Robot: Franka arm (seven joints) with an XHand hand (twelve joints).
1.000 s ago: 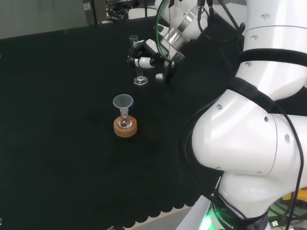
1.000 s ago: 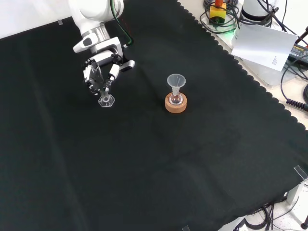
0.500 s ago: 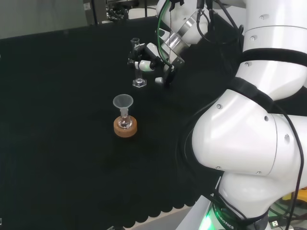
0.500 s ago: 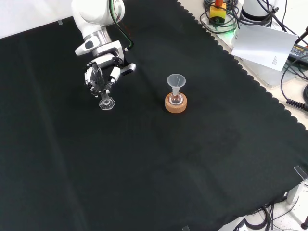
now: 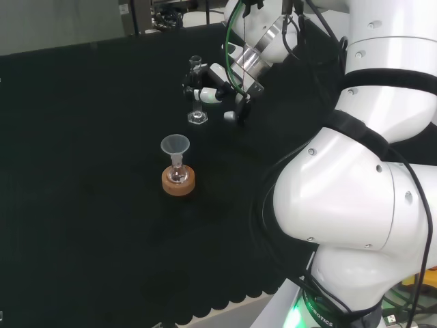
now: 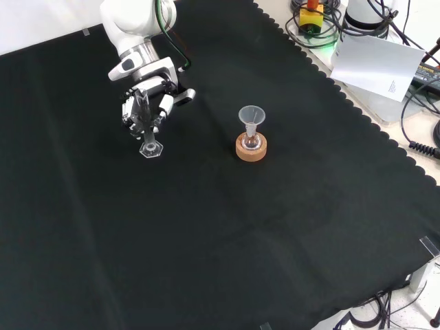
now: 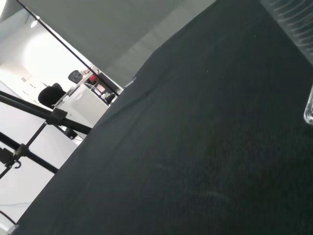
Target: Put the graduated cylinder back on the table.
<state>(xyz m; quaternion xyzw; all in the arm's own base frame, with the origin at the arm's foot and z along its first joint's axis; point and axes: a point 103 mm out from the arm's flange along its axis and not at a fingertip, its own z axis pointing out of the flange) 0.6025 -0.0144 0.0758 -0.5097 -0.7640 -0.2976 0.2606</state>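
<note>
Beside the cork ring stand [image 6: 251, 148] with its small flask and clear funnel [image 6: 251, 114], your black and white robot hand [image 6: 148, 104] has its fingers curled round the slim clear glass graduated cylinder [image 6: 149, 135]. It hangs upright below the palm, its hexagonal foot at or just above the black-clothed bench [image 6: 275, 227]. You're at the set-down: confirm contact, then let the fingers open without tipping it.
</note>
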